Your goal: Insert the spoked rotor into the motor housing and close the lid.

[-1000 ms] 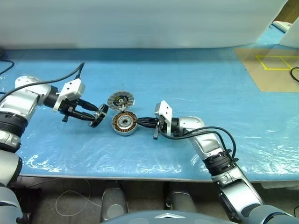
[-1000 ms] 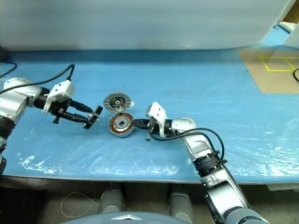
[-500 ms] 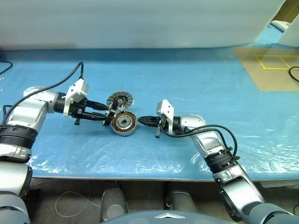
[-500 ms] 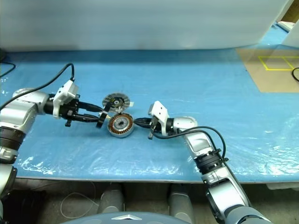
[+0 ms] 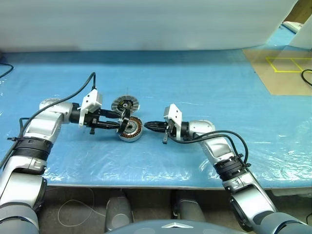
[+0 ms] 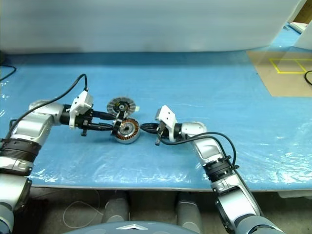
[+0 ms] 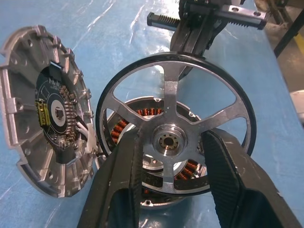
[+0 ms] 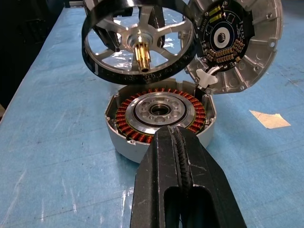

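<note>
My left gripper point(image 7: 173, 140) is shut on the spoked rotor point(image 7: 172, 102), its fingers point(image 7: 118, 180) pressing the hub from both sides. The rotor, dark-rimmed with silver spokes, hangs tilted just above the left edge of the motor housing point(image 8: 159, 114), its brass shaft pointing towards the housing's centre. The housing point(image 5: 130, 127) sits open on the table, showing its copper windings. The lid point(image 8: 232, 42) stands tilted up at the housing's far side, circuit side showing. My right gripper point(image 5: 147, 126) is shut and empty, its tip just to the right of the housing.
The table is covered in blue plastic sheet point(image 5: 195, 87). A brown cardboard patch with yellow tape point(image 5: 282, 68) lies at the back right. A black cable point(image 5: 73, 95) arcs over my left arm. The table's front edge point(image 5: 146, 186) runs close below both arms.
My left gripper has carried the rotor to the right, from well left of the housing to just over its left edge. The right gripper has stayed put.
</note>
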